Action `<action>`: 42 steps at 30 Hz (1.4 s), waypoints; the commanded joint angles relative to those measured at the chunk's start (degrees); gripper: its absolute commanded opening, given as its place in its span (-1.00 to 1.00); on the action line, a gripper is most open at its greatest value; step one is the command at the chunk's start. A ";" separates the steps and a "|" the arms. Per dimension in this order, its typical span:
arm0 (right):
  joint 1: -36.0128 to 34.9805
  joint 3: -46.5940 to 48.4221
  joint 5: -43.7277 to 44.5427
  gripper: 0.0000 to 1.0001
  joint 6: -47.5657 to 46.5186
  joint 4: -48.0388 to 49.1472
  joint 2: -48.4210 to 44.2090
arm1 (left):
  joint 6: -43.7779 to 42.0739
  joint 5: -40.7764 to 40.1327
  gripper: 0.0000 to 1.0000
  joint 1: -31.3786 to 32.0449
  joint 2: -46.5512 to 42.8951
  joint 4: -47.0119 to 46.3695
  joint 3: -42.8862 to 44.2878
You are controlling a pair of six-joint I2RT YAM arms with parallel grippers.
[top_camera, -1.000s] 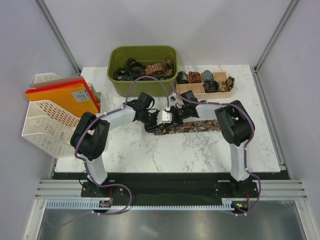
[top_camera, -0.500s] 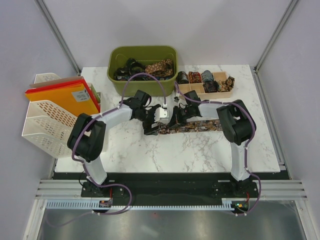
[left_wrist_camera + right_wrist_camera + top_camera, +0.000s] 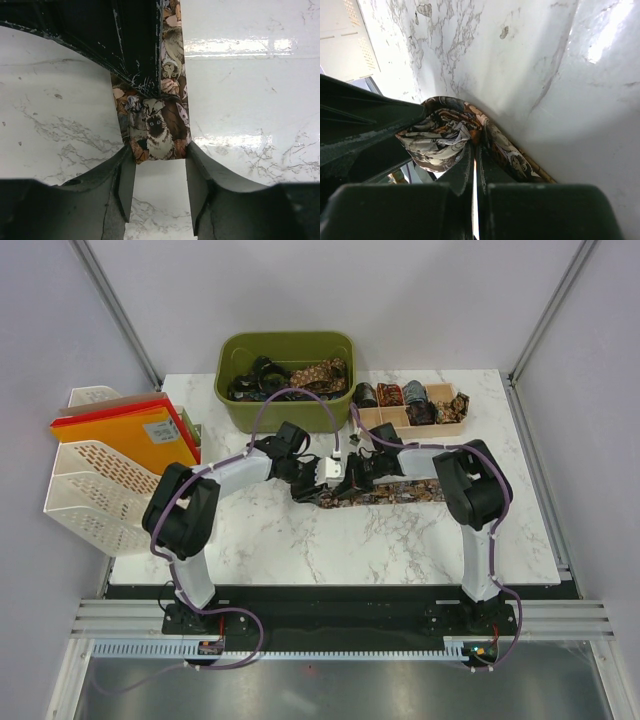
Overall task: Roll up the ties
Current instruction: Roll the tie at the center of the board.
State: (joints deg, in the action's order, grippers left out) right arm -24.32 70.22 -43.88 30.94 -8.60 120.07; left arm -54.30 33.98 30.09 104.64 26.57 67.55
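A dark tie with a brown-gold animal print (image 3: 392,492) lies flat across the middle of the marble table, running left to right. Its left end is folded over. My left gripper (image 3: 318,476) is open at that end; in the left wrist view the folded end (image 3: 159,127) sits just at the tips of the spread fingers (image 3: 126,182), gripper (image 3: 160,172). My right gripper (image 3: 350,478) is right beside it, pinching the tie's bunched fold (image 3: 442,137) at its fingertips (image 3: 464,165), gripper (image 3: 474,150), with only a thin slit between the jaws.
A green bin (image 3: 288,348) with several loose ties stands at the back. A wooden divided tray (image 3: 440,425) with rolled ties is at the back right. A white file rack (image 3: 95,475) with orange folders (image 3: 125,430) stands at the left edge.
My left gripper has shifted slightly right and back along the tie's left end. My right gripper has lowered a little onto the fold. The tie lies as before.
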 commanded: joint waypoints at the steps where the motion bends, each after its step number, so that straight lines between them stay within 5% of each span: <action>1: -2.31 -2.28 6.00 -1.00 1.66 2.18 3.06 | 2.62 1.18 -0.10 0.93 -2.16 -0.20 1.62; 10: -3.11 -1.48 2.57 -0.96 7.03 5.61 2.80 | 4.12 -3.03 -0.32 5.15 3.98 2.78 5.75; 30: 2.26 1.33 -3.49 0.08 0.00 -5.81 -7.13 | 4.29 -8.84 -0.27 6.21 11.90 11.75 10.06; 42: 1.03 -1.05 -3.49 0.18 1.84 -0.10 -6.08 | 3.06 -8.66 -0.24 6.12 12.69 13.07 11.46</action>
State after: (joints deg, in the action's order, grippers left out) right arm -22.31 69.76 -45.63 32.36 -12.19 115.24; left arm -50.22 26.52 35.24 113.06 37.19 79.53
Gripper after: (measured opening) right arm 0.585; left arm 0.378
